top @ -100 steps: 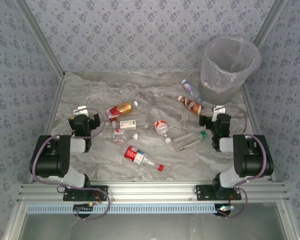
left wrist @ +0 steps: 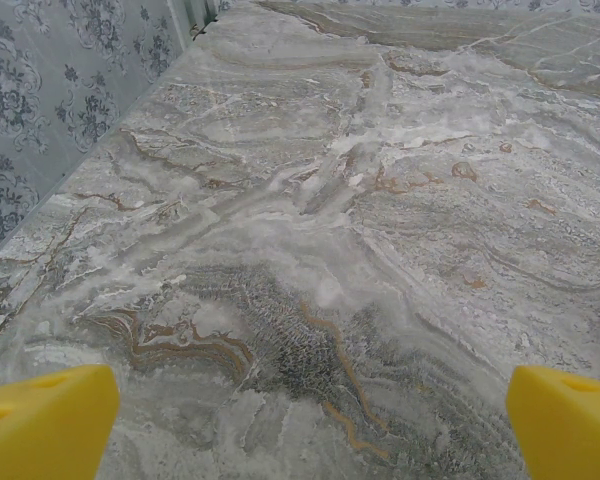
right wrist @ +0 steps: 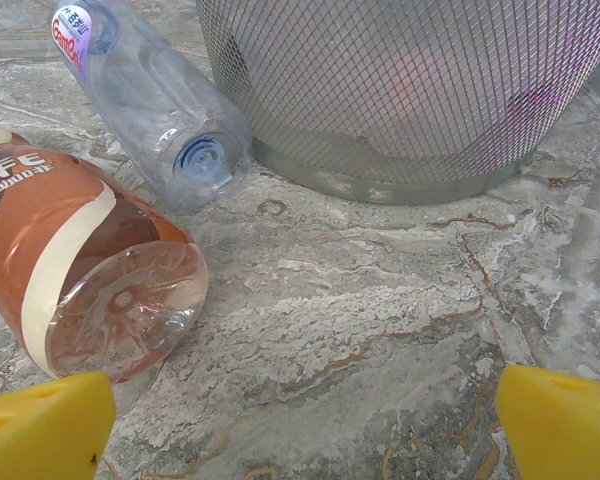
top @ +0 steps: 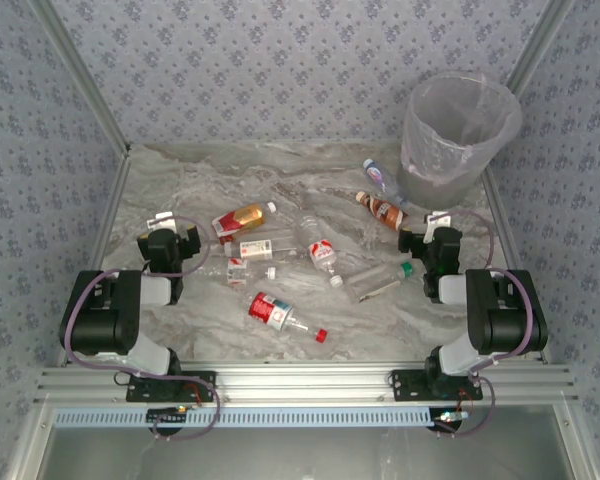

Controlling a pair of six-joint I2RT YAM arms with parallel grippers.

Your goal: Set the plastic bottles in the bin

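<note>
Several plastic bottles lie scattered on the marble table. Among them are an amber one with a red label (top: 238, 220), a clear one (top: 318, 243), a red-labelled one with a red cap (top: 280, 315) and a green-capped one (top: 378, 282). A brown-labelled bottle (top: 382, 210) (right wrist: 70, 270) and a clear blue-capped bottle (top: 380, 178) (right wrist: 150, 95) lie beside the bin (top: 458, 130) (right wrist: 400, 90), which stands at the back right. My right gripper (top: 423, 232) (right wrist: 305, 430) is open, low over the table, just short of the brown-labelled bottle. My left gripper (top: 175, 228) (left wrist: 310, 440) is open over bare marble at the left.
Patterned walls (top: 40, 180) close in the table on the left, back and right. Two small flat bottles (top: 255, 248) lie mid-table near the left gripper. An aluminium rail (top: 300, 380) runs along the near edge, behind the arm bases.
</note>
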